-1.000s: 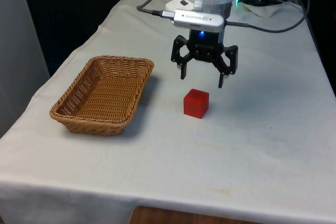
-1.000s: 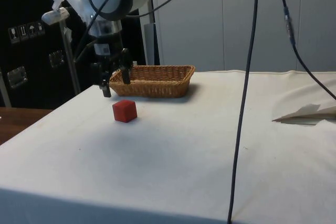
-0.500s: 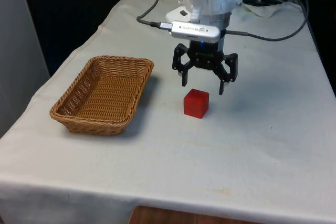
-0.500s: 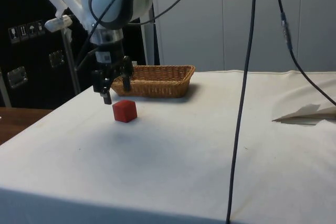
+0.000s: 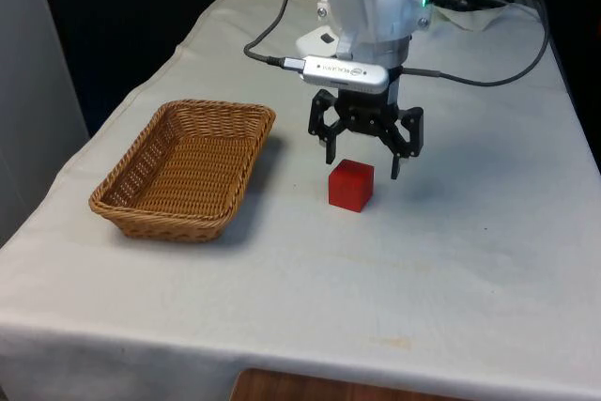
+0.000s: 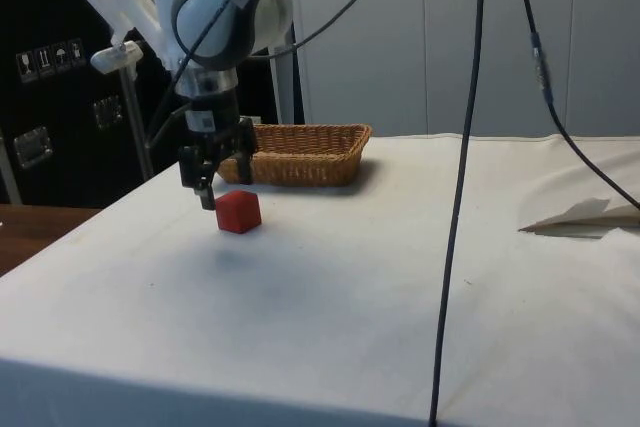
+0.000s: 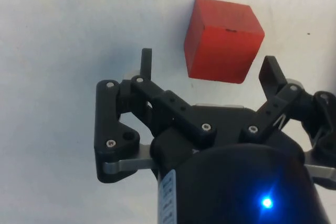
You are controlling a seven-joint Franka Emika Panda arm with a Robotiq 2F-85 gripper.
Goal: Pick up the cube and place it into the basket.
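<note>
Nothing is lifted yet: the red cube [image 5: 351,184] sits on the white surface [image 5: 470,260], just beside the wicker basket [image 5: 184,168] and outside it. Over the cube hangs the tool [image 5: 362,162], fingers spread apart, tips a touch behind it and gripping nothing. By my reckoning the grasp, lift, carry to the basket and release all remain.

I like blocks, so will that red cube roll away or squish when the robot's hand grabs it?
The solid-looking red cube rests on a flat face, so it probably won't roll. Its sharp, straight edges suggest it stays stiff. The open black hand is wider than it.
</note>
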